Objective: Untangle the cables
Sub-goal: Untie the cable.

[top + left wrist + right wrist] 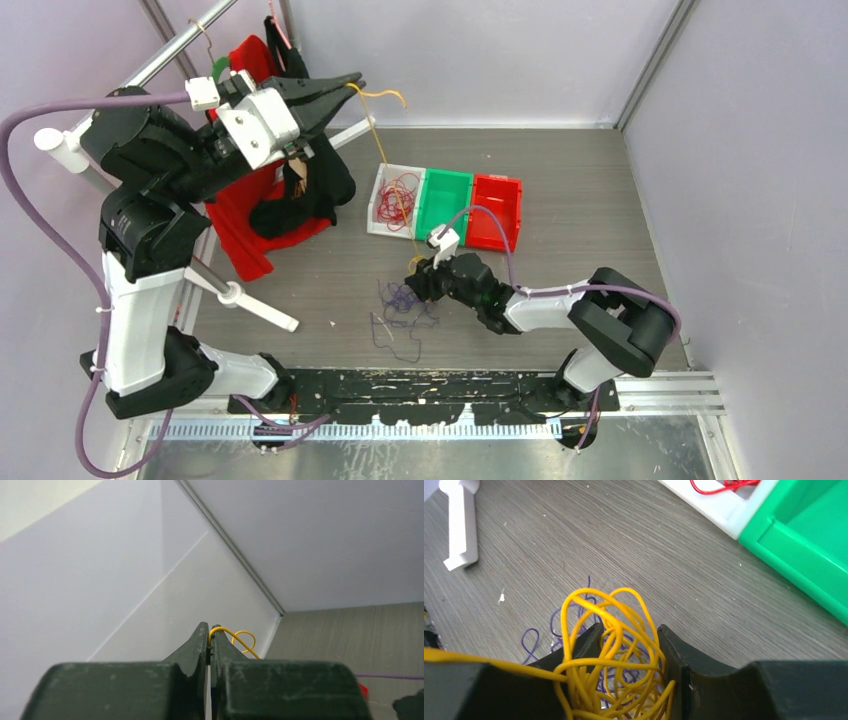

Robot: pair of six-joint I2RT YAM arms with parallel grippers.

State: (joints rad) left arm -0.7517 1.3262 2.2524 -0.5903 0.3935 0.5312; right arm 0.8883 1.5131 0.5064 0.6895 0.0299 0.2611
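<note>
My left gripper point(352, 80) is raised high at the back left, shut on one end of a yellow cable point(375, 130) that hangs down toward the white bin point(380, 226). The left wrist view shows that strand point(243, 636) pinched at the closed tips of the left gripper point(209, 628). My right gripper point(415, 283) is low over the table centre. In the right wrist view this gripper point(630, 627) has a tangled yellow bundle point(609, 663) between its part-open jaws. Loose purple cables point(400, 305) lie on the table just beneath it point(523, 644). Red cables point(397, 195) lie in the white bin.
A green bin point(445, 205) and a red bin point(497, 210) stand right of the white bin. A red cloth point(235, 230) with black items and a white rack point(245, 300) crowd the left side. Walls close off the back and right.
</note>
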